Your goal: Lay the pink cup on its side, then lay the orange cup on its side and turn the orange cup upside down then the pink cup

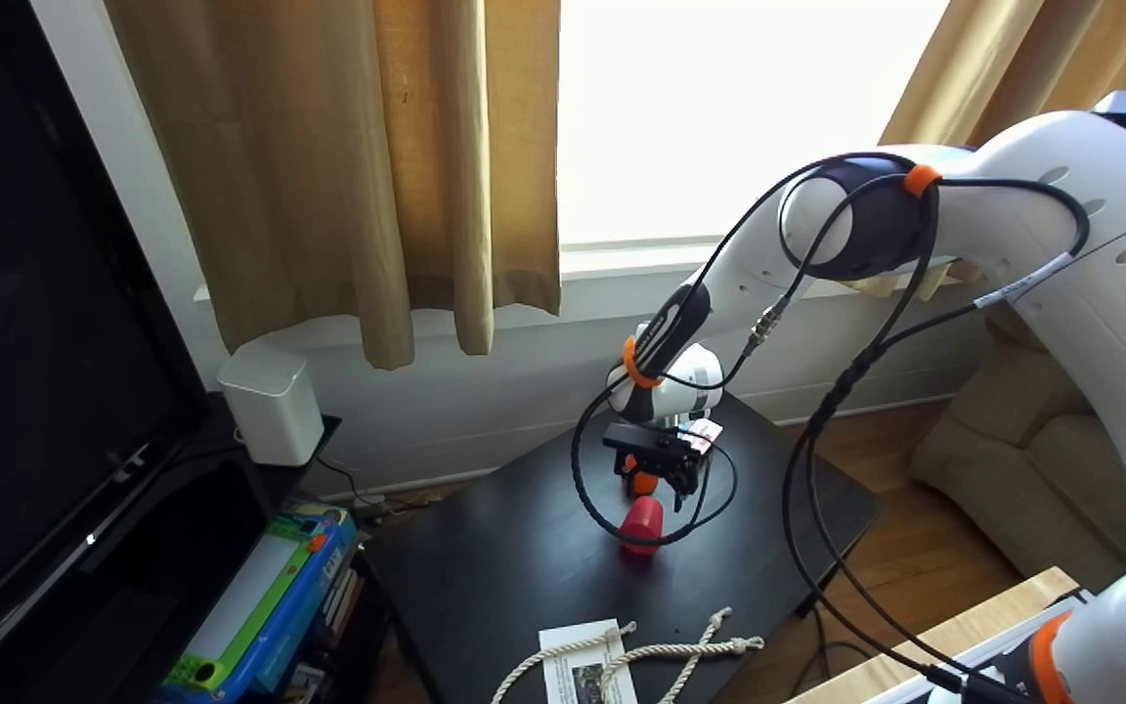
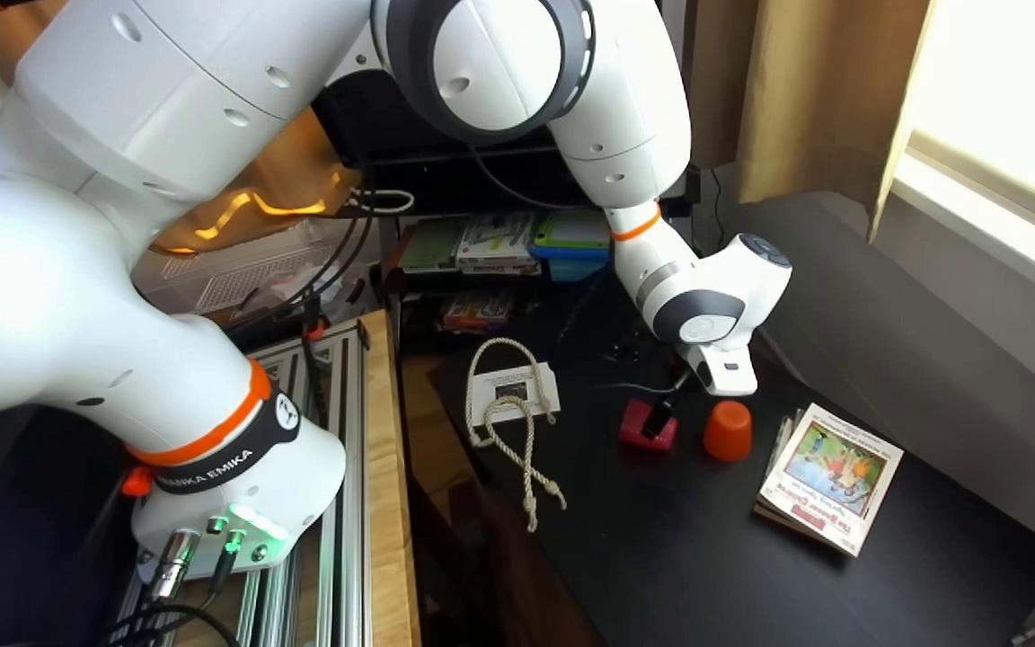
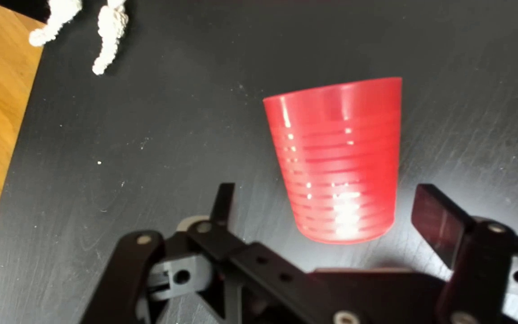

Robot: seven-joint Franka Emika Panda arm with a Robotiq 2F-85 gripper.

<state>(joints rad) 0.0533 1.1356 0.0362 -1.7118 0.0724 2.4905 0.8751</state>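
Pink cup [image 3: 344,162] on its side, orange cup [image 2: 728,431] seemingly inverted: likely your final flip. Your spread gripper [image 3: 327,200] holds nothing; grasp pink, turn rim-down.

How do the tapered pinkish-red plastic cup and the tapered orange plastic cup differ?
Pose: the pinkish-red cup lies on its side; the orange cup stands upside down.
Colour: the pinkish-red cup is redder than the orange cup.
Place: the orange cup is nearer the stacked books than the pinkish-red cup.
Both taper and rest on the black table.
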